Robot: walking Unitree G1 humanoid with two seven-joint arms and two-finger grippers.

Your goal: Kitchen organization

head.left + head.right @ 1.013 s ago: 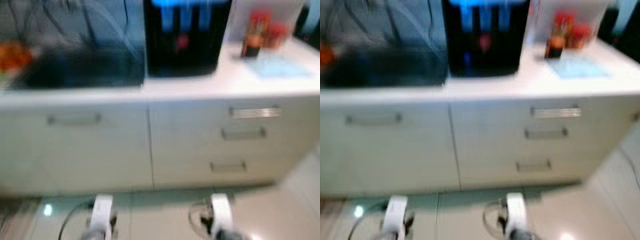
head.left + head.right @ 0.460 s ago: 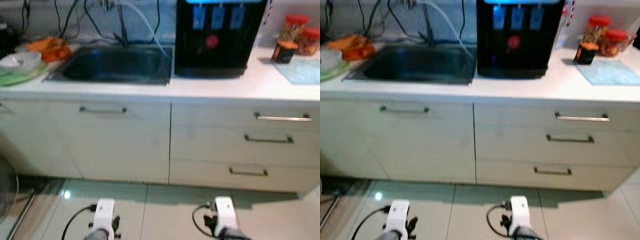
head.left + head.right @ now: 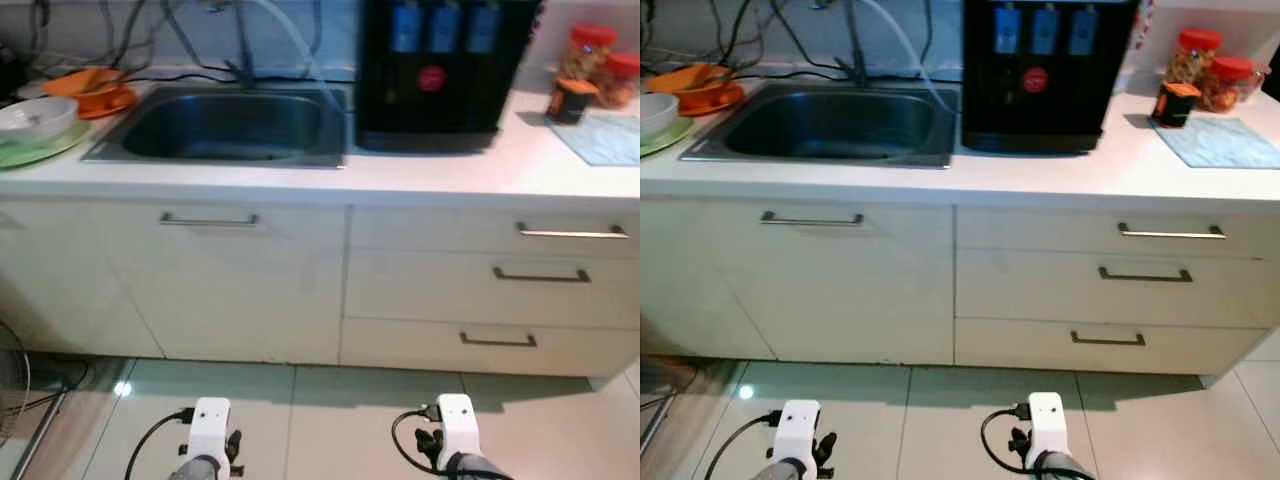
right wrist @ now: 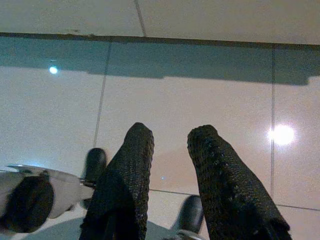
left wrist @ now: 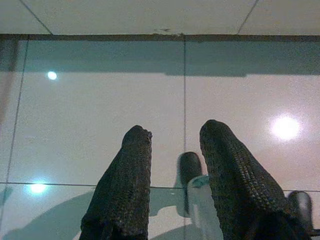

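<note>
Landmark: a steel sink (image 3: 830, 122) is sitting sunk into the white worktop (image 3: 1060, 178), and every place below is given relative to it.
Tap and hoses: a tap with a pale hose (image 3: 902, 55) and dark cables is rising behind the sink against the wall.
Dispenser: a black water dispenser (image 3: 1045, 70) with 3 blue taps and 1 red button is standing on the worktop just to the right of the sink.
Jars: 2 red-lidded jars (image 3: 1210, 78) and a small dark container with an orange top (image 3: 1176, 102) are standing far to the right of the sink, beyond the dispenser.
Cloth: a light blue cloth (image 3: 1220, 140) is lying flat in front of the jars.
Dishes: an orange dish (image 3: 702, 88) is sitting at the sink's left rear corner; a white bowl on a green plate (image 3: 658, 125) is resting to the left of the sink.
Cabinets: a cupboard door with 1 handle (image 3: 812, 218) is hanging below the sink; 3 drawers (image 3: 1145, 274) are stacked below and to the right of it, all closed.
Left gripper (image 5: 172, 145): hanging low over the tiled floor (image 5: 100, 100), well below and in front of the sink, fingers parted and gripping nothing.
Right gripper (image 4: 170, 142): hanging likewise over the floor, fingers parted and gripping nothing.
</note>
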